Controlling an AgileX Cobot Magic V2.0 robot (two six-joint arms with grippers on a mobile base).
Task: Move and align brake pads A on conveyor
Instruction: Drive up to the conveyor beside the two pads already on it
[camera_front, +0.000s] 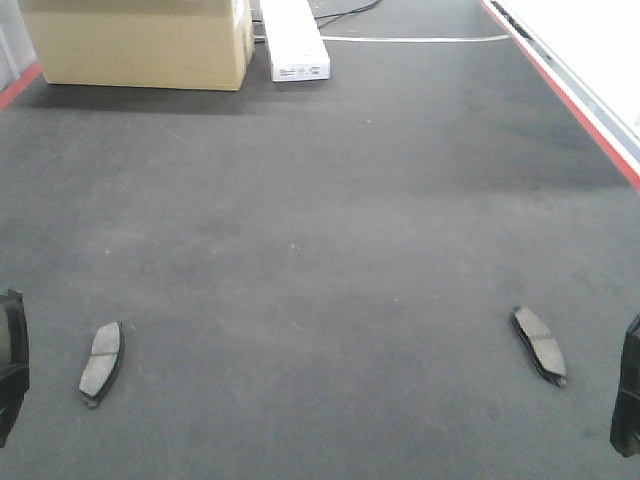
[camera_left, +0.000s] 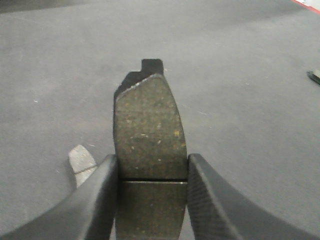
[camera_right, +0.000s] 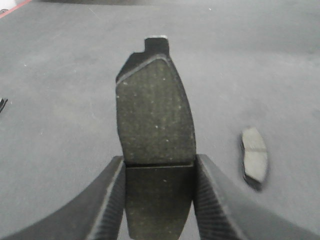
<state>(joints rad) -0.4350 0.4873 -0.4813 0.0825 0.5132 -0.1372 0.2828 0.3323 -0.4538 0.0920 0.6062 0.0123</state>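
no text can be read anywhere. the white box (camera_front: 292, 38) at the top of the front view has small dark marks on its near end, too blurred to make out. the cardboard box (camera_front: 140, 42) at upper left shows no print.

Factory line – wide conveyor (camera_front: 330, 200), cardboard box (camera_front: 140, 45), brake pads (camera_front: 101, 362)

Both black arms, left (camera_front: 10, 365) and right (camera_front: 628, 400), sit cropped at the front view's edges; in the left wrist view a black finger hides part of a grey pad lying on the belt (camera_left: 81, 162) beneath.
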